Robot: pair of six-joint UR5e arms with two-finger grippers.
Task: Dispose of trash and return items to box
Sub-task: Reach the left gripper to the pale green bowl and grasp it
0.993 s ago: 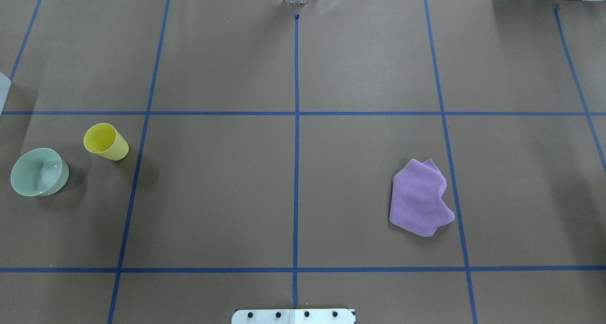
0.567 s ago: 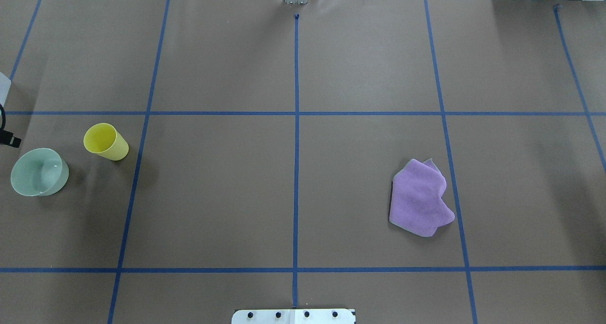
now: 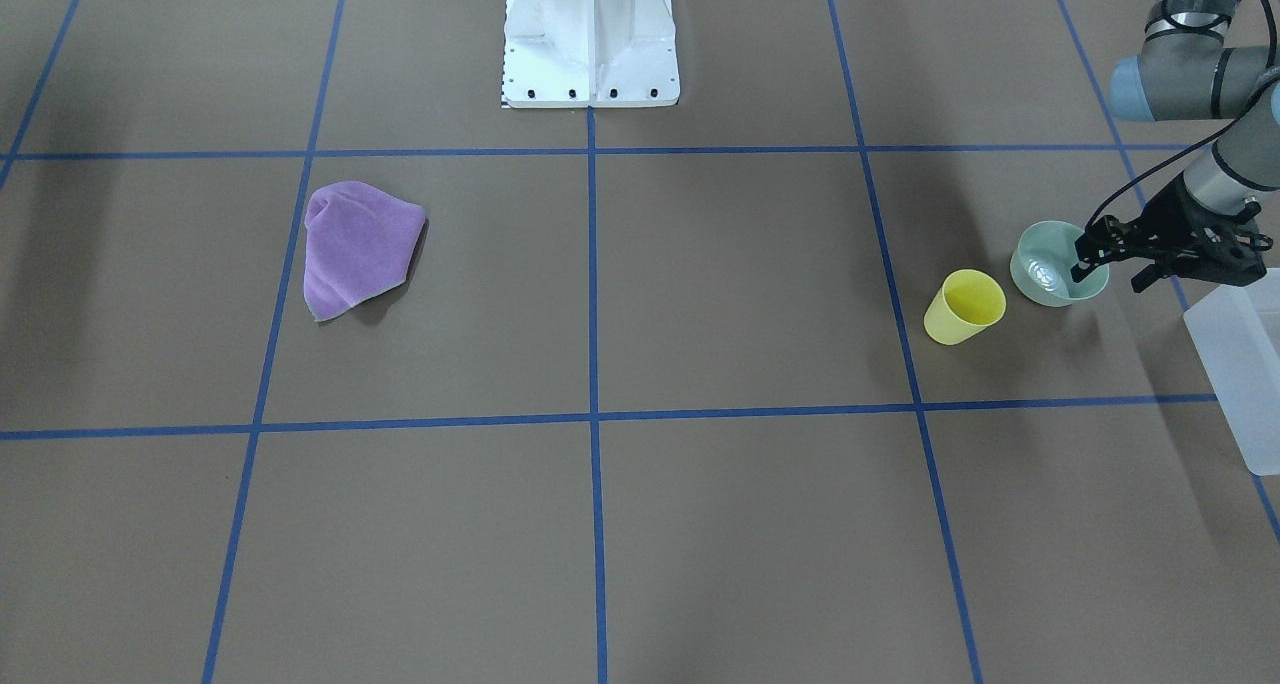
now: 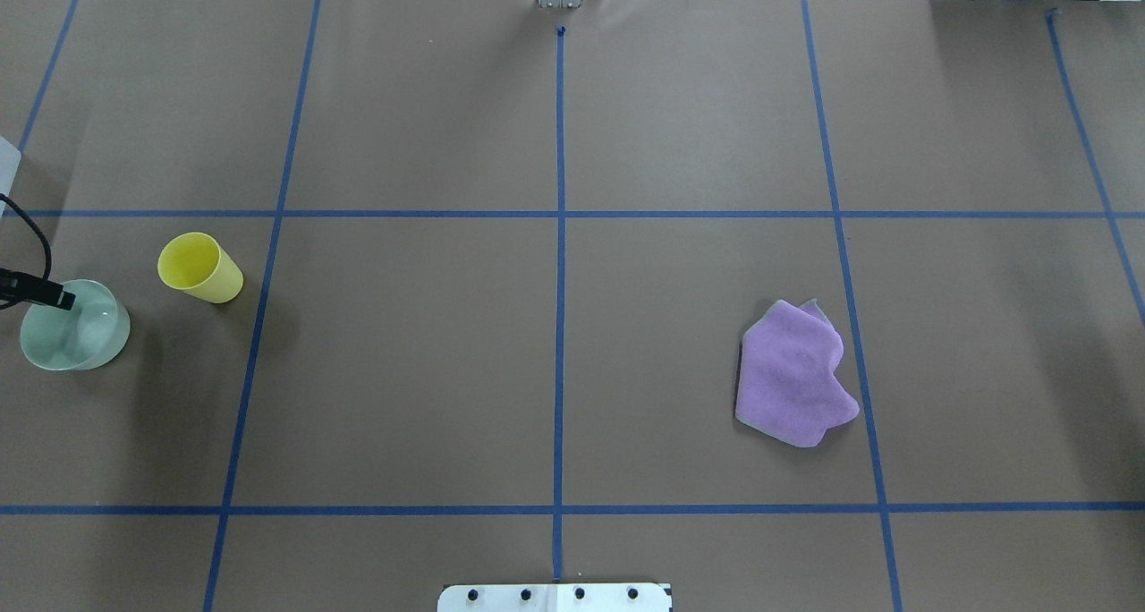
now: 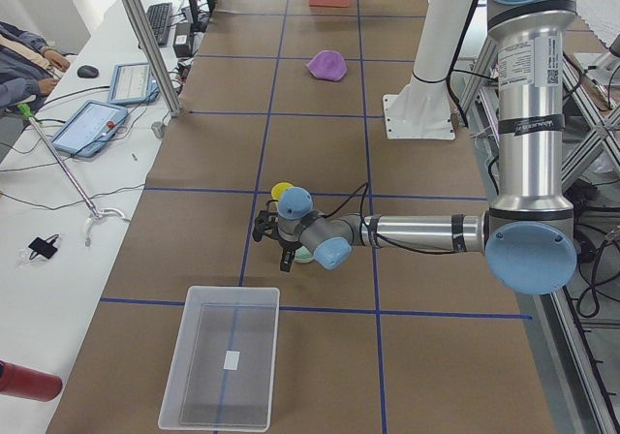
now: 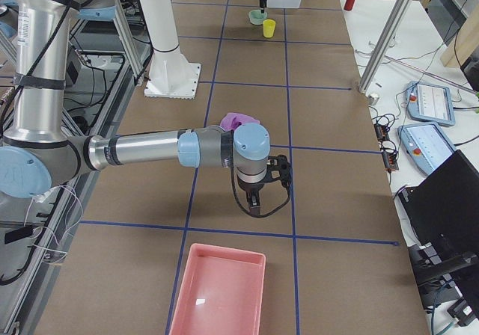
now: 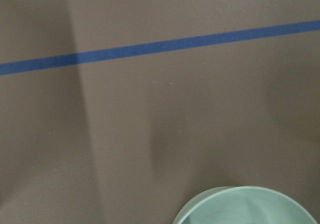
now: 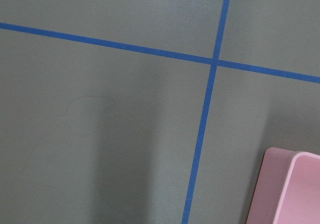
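Note:
The pale mint-green bowl (image 4: 79, 336) stands upright at the table's left end, next to a yellow cup (image 4: 199, 267). It also shows in the front view (image 3: 1045, 264) and at the bottom of the left wrist view (image 7: 250, 208). My left gripper (image 3: 1109, 277) is open and low over the bowl's outer rim, with one finger (image 4: 55, 297) over the bowl's inside. The frosted box (image 3: 1240, 364) (image 5: 221, 356) stands empty just beyond the bowl. My right gripper (image 6: 258, 199) hovers over bare table near the purple cloth (image 6: 239, 120); it is open.
The purple cloth (image 4: 794, 372) lies crumpled right of centre. A pink tray (image 6: 217, 290) sits at the table's right end, its corner in the right wrist view (image 8: 292, 189). The white robot pedestal (image 3: 590, 34) stands at the robot's side of the table.
My left gripper's finger has come in from the left edge and moved over the bowl's rim. The bowl, cup and cloth have not moved.

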